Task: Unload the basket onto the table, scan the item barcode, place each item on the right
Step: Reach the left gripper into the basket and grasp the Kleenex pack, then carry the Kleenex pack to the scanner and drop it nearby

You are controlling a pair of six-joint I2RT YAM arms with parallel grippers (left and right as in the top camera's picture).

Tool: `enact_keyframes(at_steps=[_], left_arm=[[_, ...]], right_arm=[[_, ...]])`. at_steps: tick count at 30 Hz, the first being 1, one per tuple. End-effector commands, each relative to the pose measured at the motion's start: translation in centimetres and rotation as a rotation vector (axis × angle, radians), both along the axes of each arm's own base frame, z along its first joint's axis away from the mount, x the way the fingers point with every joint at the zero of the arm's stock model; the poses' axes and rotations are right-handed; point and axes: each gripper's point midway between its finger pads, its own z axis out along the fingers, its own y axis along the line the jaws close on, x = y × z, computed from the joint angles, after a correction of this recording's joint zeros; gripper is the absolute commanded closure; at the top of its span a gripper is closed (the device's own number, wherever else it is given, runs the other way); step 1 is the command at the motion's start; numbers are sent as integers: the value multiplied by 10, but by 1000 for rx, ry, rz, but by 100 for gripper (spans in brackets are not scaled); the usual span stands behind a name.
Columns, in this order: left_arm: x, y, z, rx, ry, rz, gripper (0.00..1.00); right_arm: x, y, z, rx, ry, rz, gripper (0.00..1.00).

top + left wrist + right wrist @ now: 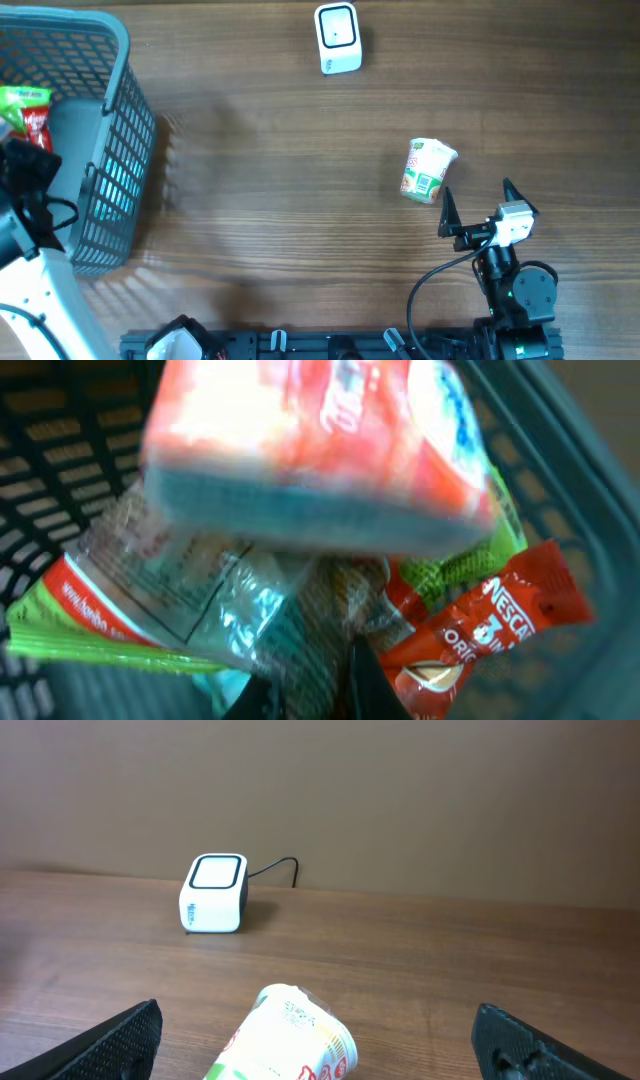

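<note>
Sideways, noodle cup (430, 170), long axis front-to-back

A mock shop checkout — a wood-grain counter (270, 200) carries a white barcode scanner (338, 38). A grey shopping basket (120, 170) holds packaged groceries (480, 630) — snack and coffee packets.

Soft, even light; the orange packet (310, 450) is badly blurred.

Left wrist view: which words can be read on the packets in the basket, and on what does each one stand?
"NESCAFE": on the red sachet.
"3 IN": on the same sachet, below the brand.
Too blurred to read: the print on the orange pack and on the clear packet.
</note>
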Motion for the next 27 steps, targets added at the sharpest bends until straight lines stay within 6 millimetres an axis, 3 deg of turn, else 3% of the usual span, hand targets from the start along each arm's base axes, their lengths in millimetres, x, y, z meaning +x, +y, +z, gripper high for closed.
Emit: enact_keyframes(at_steps=[1,7,14,17,22,27], left_arm=[[13,-25,69,99,-21,-92,96],[36,-89,101,145,44,-269,96],[49,-173,97,154,47,-477,96],[48,-204,88,135,76,-562,96],[35,-247,47,111,267,-699,96],[36,-281,14,109,400,-782,96]], right_arm=[[0,0,1,-1,-8,5,0],[0,0,1,-1,-8,5,0],[0,0,1,-1,-8,5,0],[0,0,2,-1,-8,5,0],[0,0,2,-1,-8,5,0],[0,0,1,-1,-8,5,0]])
